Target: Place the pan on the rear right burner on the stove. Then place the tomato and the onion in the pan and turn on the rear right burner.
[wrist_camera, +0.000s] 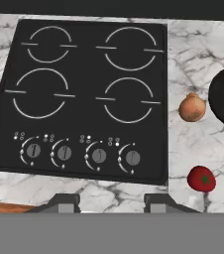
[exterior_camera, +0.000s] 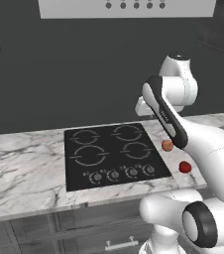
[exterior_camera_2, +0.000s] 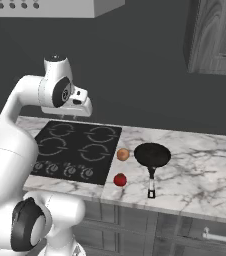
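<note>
The pan [exterior_camera_2: 152,154] rests on the worktop [exterior_camera_2: 195,175] right of the stove [exterior_camera_2: 75,147], beside the onion [exterior_camera_2: 123,154]. Probably rigid and bowl-heavy; grasp the thin handle near the bowl. The tool [wrist_camera: 111,202] hovers partly open, empty.

No words, brand names or numbers are showing clearly enough to be read anywhere. The stove [wrist_camera: 91,99] is carrying only printed signs: four grey broken-ring outlines marking the burners, among them the rear right burner [wrist_camera: 129,48], and small dot symbols with arc scales sitting beside each of its four knobs [wrist_camera: 82,155], too small to be made out further. A short line of light lettering is running along the black strip on the robot arm [exterior_camera: 163,115] in the left base view, but it is appearing too blurred to decipher.
</note>
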Available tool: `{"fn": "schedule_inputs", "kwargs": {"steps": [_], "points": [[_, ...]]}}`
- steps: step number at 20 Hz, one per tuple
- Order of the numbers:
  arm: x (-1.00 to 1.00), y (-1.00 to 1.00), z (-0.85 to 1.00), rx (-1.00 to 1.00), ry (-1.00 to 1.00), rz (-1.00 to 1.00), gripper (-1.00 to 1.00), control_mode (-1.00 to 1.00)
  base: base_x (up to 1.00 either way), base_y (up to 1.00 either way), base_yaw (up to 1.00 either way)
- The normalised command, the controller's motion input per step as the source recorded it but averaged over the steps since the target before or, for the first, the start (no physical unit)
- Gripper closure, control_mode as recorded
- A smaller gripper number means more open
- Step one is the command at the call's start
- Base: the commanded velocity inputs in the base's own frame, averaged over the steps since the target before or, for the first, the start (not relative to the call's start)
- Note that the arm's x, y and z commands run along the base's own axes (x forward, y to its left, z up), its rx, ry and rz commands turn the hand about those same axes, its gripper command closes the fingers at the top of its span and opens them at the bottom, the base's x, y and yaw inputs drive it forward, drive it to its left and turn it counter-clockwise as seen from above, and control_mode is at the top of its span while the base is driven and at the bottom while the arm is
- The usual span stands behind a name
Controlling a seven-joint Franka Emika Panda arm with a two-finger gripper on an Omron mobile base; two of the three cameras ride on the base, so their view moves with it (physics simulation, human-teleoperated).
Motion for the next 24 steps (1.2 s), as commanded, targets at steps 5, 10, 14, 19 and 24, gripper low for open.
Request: {"fn": "schedule_inputs", "kwargs": {"steps": [5, 10, 14, 19, 24], "points": [[-0.01, -0.04, 0.00, 0.00, 0.00, 0.00, -1.00, -1.00, 0.00, 0.00, 0.00], [0.00, -0.34, 0.00, 0.00, 0.00, 0.00, -1.00, -1.00, 0.00, 0.00, 0.00], [0.00, -0.31, 0.00, 0.00, 0.00, 0.00, -1.00, -1.00, 0.00, 0.00, 0.00], [0.00, -0.28, -0.05, 0.00, 0.00, 0.00, -1.00, -1.00, 0.00, 0.00, 0.00], [0.00, -0.36, -0.12, 0.00, 0.00, 0.00, -1.00, -1.00, 0.00, 0.00, 0.00]]}}
